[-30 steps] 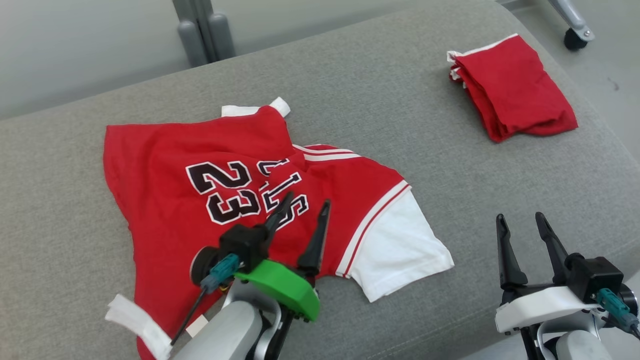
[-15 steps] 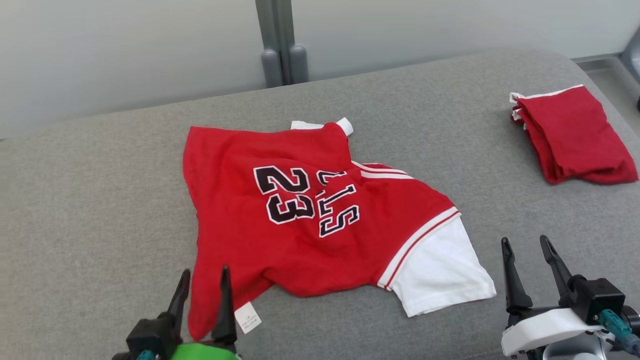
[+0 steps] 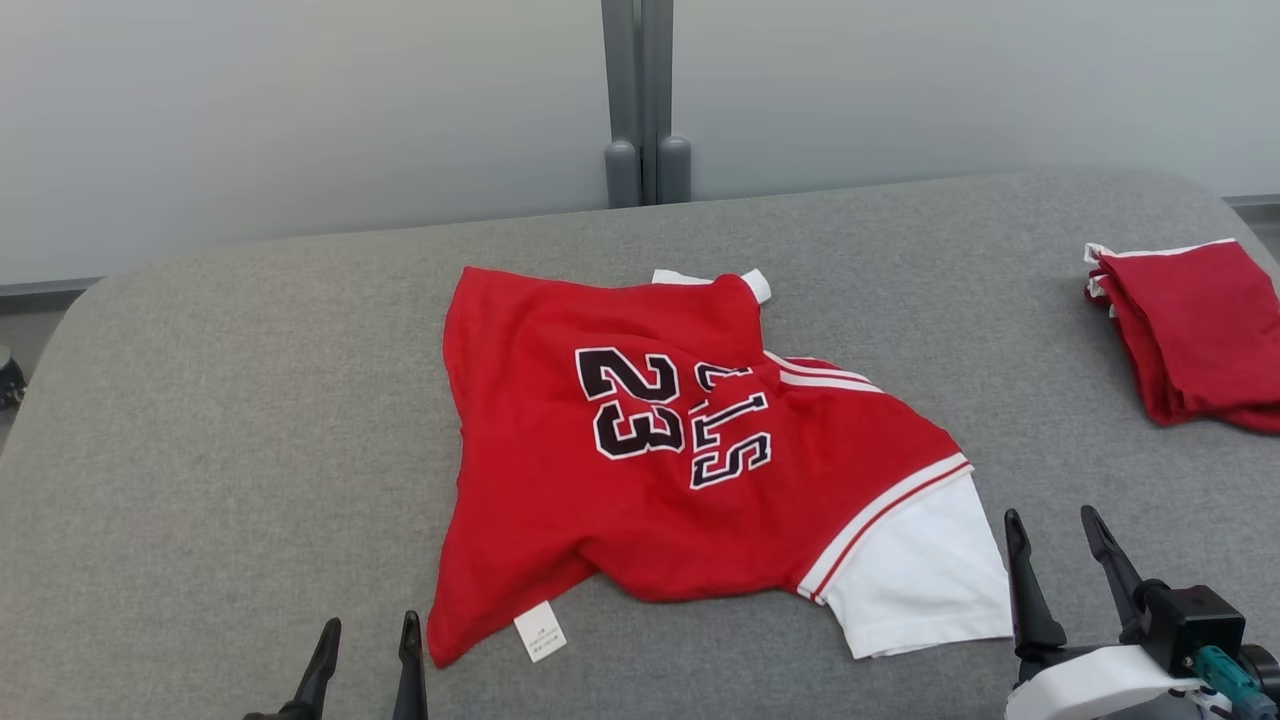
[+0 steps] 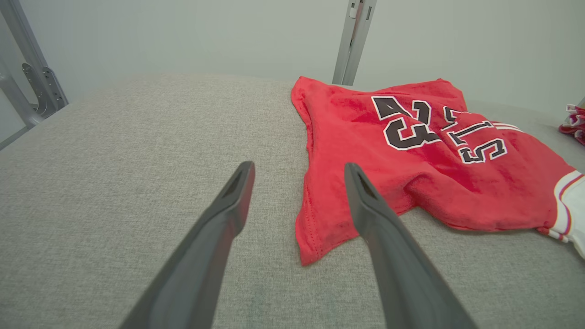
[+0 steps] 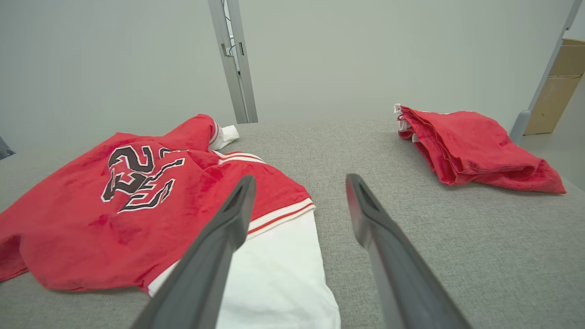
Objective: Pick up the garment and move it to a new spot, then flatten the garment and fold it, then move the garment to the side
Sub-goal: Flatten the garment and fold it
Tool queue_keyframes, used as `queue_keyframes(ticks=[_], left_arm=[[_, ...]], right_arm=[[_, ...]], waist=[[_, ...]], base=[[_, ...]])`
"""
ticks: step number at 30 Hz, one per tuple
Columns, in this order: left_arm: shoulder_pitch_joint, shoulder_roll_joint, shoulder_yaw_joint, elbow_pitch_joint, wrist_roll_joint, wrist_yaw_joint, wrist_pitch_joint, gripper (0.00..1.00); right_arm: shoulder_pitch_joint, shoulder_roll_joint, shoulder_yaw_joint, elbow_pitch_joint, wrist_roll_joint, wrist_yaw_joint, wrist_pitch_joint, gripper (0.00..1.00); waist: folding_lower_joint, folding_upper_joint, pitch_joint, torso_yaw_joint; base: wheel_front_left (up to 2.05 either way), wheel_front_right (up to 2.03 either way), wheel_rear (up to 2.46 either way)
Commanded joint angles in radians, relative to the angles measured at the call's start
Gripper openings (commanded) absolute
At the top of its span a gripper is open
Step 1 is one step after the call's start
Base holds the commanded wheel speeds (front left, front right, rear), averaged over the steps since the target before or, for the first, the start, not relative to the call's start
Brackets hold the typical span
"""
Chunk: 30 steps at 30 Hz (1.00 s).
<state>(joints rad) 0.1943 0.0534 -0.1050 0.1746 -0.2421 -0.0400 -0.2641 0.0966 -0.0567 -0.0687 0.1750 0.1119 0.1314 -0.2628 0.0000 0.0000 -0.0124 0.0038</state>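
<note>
Red jersey crumpled and unfolded across the middle of the grey table, reaching toward the front edge.
Fingers of the left gripper parted and empty just off the near hem corner; right gripper likewise spread beside the white sleeve. Best flattened by pinching hem and sleeve edge, then pulling outward evenly, clear of the folded red pile at the right edge.

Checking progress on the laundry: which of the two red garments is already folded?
The plain red garment at the far right is folded into a compact stack. The number 23 jersey lies spread and rumpled in the middle.
</note>
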Motion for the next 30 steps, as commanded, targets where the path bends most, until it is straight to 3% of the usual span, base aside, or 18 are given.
queue_keyframes(ticks=[1,7,21,25,30], left_arm=[[0.013,0.0,0.01,-0.003,0.011,-0.012,0.0,1.0],[0.006,-0.002,0.02,-0.013,-0.001,-0.03,0.0,1.0],[-0.026,-0.002,-0.011,-0.006,0.008,-0.024,0.0,1.0],[-0.036,-0.002,-0.051,0.1,0.015,-0.011,0.002,1.0],[-0.1,-0.001,-0.08,0.193,0.015,0.009,0.089,1.0]], right_arm=[[0.007,0.0,0.0,0.002,-0.004,-0.002,-0.002,1.0],[-0.004,0.001,0.009,0.005,0.0,-0.002,-0.002,1.0],[-0.03,0.001,0.03,-0.002,0.022,-0.002,-0.002,1.0],[-0.043,-0.022,0.035,0.068,0.011,-0.002,0.004,1.0],[-0.111,-0.087,0.115,0.17,-0.003,-0.002,0.187,1.0]], waist=[[0.0,0.0,-0.006,0.002],[0.0,0.0,-0.007,-0.003],[0.0,0.0,0.008,-0.013],[0.0,0.0,0.018,-0.023],[0.0,0.0,0.054,-0.031]], base=[[0.0,0.0,0.0],[0.0,0.0,0.0],[0.0,0.0,0.0],[0.0,0.0,0.0],[0.0,0.0,0.0]])
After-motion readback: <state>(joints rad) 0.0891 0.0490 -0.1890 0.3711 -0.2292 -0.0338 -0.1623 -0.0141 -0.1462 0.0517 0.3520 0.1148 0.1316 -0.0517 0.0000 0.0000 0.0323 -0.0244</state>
